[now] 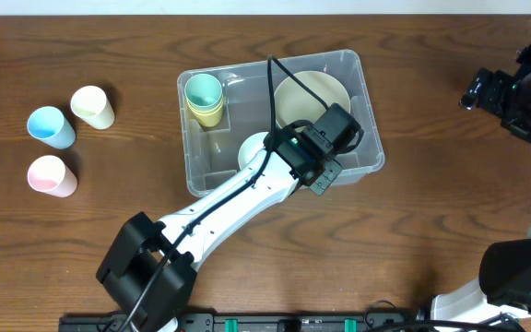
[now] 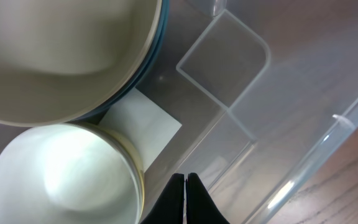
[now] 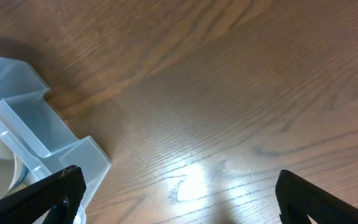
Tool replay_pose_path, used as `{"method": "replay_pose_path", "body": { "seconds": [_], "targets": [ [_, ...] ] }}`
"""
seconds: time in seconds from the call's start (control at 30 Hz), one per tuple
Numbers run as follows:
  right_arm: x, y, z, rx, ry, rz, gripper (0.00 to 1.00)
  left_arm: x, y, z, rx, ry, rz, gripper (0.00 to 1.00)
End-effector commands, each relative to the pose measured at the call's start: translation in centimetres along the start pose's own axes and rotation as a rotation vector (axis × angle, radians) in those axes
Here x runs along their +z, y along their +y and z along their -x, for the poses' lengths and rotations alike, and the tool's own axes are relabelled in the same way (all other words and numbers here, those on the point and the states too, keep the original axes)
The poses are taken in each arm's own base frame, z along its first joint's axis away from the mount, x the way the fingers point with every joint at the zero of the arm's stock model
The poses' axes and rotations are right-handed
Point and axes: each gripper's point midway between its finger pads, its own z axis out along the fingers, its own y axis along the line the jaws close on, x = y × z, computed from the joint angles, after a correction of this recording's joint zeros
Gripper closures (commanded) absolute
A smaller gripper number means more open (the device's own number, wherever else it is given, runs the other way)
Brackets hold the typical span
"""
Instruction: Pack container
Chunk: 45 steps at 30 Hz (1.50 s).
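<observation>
Inside clear container (image 2: 303,112), left gripper (image 2: 186,198) jaws together, cream bowl (image 2: 61,50), white bowl (image 2: 61,180) alongside

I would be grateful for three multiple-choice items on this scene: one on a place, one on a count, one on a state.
1. Where is the left gripper? A) over the container B) beside the right arm's base C) at the far left
2. How many cups stand on the table outside it? A) two B) three C) five
3. The right gripper has its jaws: A) shut on a cup B) shut on a bowl C) open, empty

Key: 1A, its wrist view looks into the bin; 2B, the cream cup, blue cup and pink cup; 3C, jaws wide apart over wood.
</observation>
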Motion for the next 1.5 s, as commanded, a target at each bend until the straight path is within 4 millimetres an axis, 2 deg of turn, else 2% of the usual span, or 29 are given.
{"method": "replay_pose_path", "body": {
  "seconds": [0.0, 0.27, 0.63, 0.73, 0.8, 0.87, 0.93, 1.0, 1.13, 1.27, 1.47],
  "targets": [
    [-0.5, 0.0, 0.2, 0.012, -0.016, 0.005, 0.01, -0.2, -1.9, -0.2, 0.011, 0.009, -0.051, 0.94],
    [-0.5, 0.0, 0.2, 0.012, -0.016, 0.005, 0.01, -0.3, -3.6, -0.4, 0.047, 0.008, -0.065, 0.94],
    [-0.5, 0.0, 0.2, 0.012, -0.016, 0.005, 0.01, -0.4, -2.9, -0.2, 0.047, -0.002, -0.026, 0.94],
    [-0.5, 0.0, 0.2, 0.012, -0.016, 0.005, 0.01, -1.3, -1.8, 0.9, 0.034, -0.039, 0.018, 0.94],
    [-0.5, 0.0, 0.2, 0.012, -0.016, 0.005, 0.01, -2.6, -0.7, 2.2, 0.018, -0.081, 0.05, 0.93],
    [-0.5, 0.0, 0.2, 0.012, -0.016, 0.005, 0.01, -4.4, 0.6, 3.6, -0.006, -0.13, 0.083, 0.83],
    [-0.5, 0.0, 0.2, 0.012, -0.016, 0.005, 0.01, -6.3, 2.5, 5.0, -0.04, -0.183, 0.13, 0.63],
    [-0.5, 0.0, 0.2, 0.012, -0.016, 0.005, 0.01, -8.3, 4.9, 5.9, -0.082, -0.226, 0.184, 0.51],
    [-0.5, 0.0, 0.2, 0.012, -0.016, 0.005, 0.01, -11.4, 11.1, 5.2, -0.185, -0.228, 0.318, 0.32],
    [-0.5, 0.0, 0.2, 0.012, -0.016, 0.005, 0.01, -13.5, 18.9, 1.7, -0.337, -0.168, 0.449, 0.27],
    [-0.5, 0.0, 0.2, 0.012, -0.016, 0.005, 0.01, -15.5, 29.6, -6.1, -0.726, -0.086, 0.572, 0.24]
  ]
}}
